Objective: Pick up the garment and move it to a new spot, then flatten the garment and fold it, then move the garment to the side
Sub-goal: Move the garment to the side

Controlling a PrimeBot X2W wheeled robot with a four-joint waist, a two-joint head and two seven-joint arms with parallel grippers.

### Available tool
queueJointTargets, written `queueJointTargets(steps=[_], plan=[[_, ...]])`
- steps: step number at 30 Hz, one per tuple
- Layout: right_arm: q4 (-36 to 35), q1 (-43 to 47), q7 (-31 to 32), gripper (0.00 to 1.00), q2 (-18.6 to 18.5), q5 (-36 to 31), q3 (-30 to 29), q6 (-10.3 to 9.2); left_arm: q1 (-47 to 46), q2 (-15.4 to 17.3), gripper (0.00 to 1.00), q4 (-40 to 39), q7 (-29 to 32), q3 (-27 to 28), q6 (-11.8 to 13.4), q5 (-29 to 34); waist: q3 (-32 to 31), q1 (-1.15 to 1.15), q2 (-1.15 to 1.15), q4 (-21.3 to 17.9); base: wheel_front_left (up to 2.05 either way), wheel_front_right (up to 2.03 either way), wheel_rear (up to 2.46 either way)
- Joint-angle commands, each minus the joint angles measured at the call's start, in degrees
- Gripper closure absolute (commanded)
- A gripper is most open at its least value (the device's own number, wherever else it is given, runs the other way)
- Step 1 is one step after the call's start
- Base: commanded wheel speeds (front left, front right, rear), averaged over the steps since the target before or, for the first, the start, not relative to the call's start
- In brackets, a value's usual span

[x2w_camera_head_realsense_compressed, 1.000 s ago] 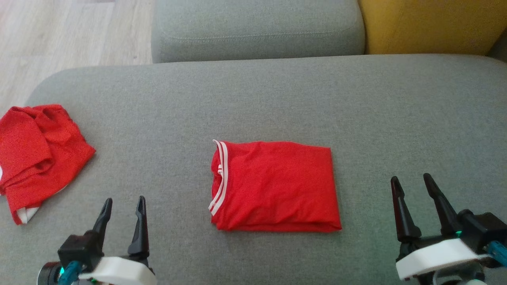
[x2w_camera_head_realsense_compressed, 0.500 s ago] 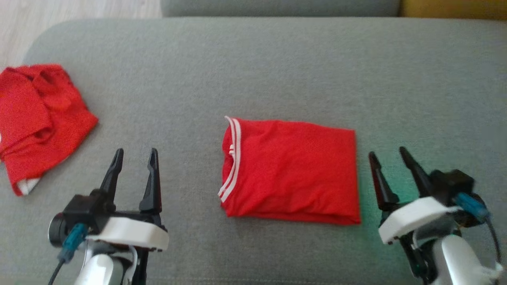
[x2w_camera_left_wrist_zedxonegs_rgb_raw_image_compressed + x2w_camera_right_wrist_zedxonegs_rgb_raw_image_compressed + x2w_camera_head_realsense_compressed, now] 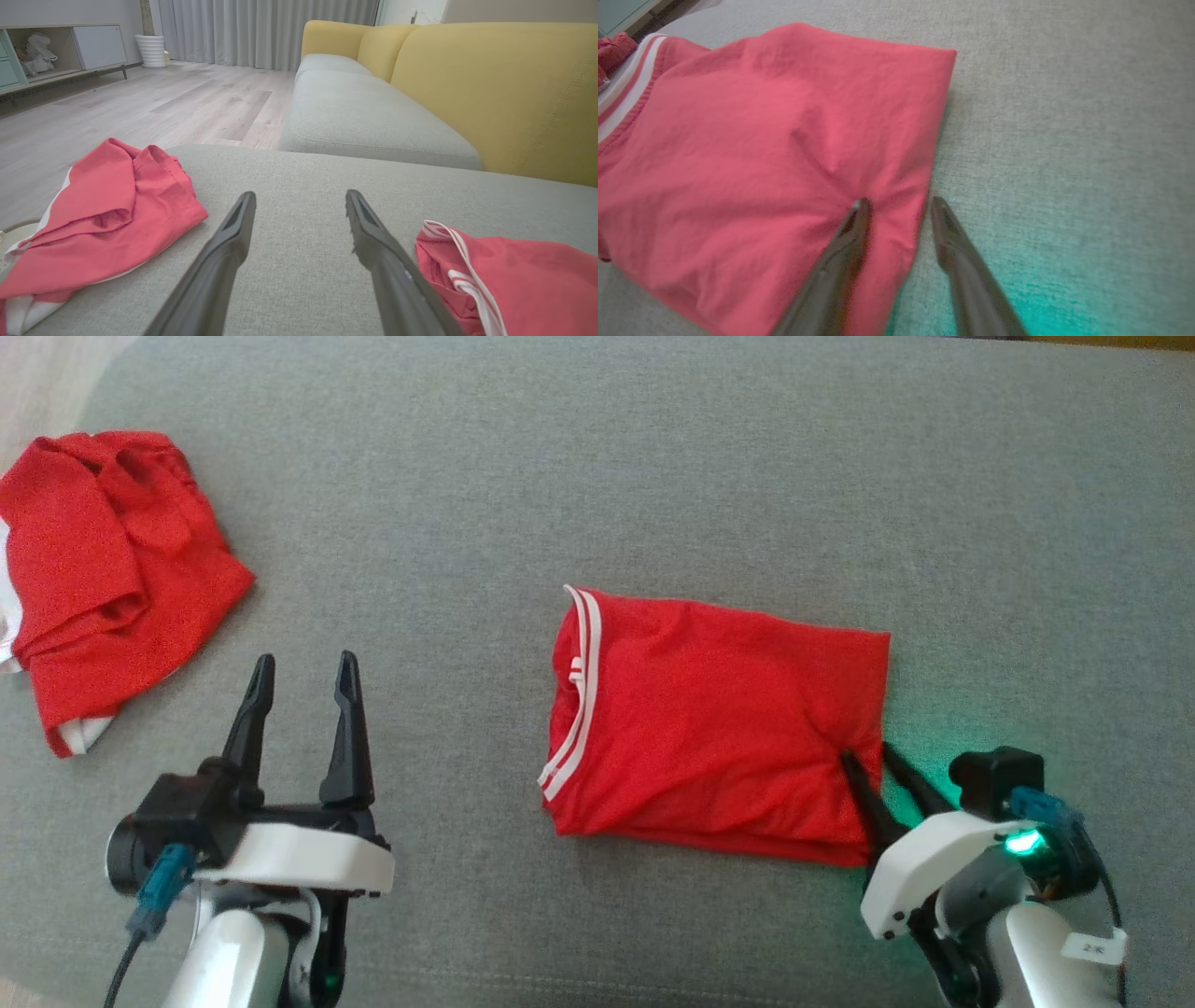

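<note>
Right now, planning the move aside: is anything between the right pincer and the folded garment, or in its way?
Nothing visible between them: the right pincer straddles the right edge of the folded garment. Farther left on the cushion lies a crumpled red garment, which could block a leftward move.

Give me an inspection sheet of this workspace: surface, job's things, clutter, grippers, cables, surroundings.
Surface: grey cushion, flat.
Job's things: folded red garment with white-striped trim, lying mid-cushion.
Clutter: crumpled red garment at the cushion's left end.
Grippers: left gripper open over bare cushion, holding nothing; right gripper with jaws part open astride the folded garment's right edge, one finger on the cloth, the other on the cushion.
Cables: left wrist cable and right wrist cable, both teal-plugged, clear of the cloth.
Surroundings: yellow backrest, wood floor, grey curtains.
</note>
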Motion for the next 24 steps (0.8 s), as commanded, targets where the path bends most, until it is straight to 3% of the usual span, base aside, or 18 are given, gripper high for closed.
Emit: queueJointTargets(steps=[1,7,14,24], plan=[[-1.12,-1.08,0.35,1.0,0.52,0.26,1.92,0.39,-2.18,0.26,0.0,-2.21,-0.68,2.45,-0.3,0.52,0.2,0.0,0.0,-0.3,0.0,0.0,0.0],[-2.74,-2.59,-0.58,1.0,-0.48,0.12,2.78,0.39,-2.23,-1.04,0.0,-2.6,-0.69,3.87,-1.79,1.51,1.06,0.0,0.0,-2.64,0.0,0.0,0.0],[-3.46,-6.74,-1.6,1.0,-2.91,-0.08,2.01,0.39,-2.66,-1.68,0.0,-3.16,-0.69,5.41,-3.21,3.06,1.82,0.0,0.0,-9.26,0.0,0.0,0.0],[1.61,-18.41,-3.1,1.0,-9.16,0.58,-5.65,0.39,-4.19,-1.06,0.0,-3.68,-0.7,5.93,-5.13,5.01,4.54,0.0,0.0,-19.42,0.0,0.0,0.0]])
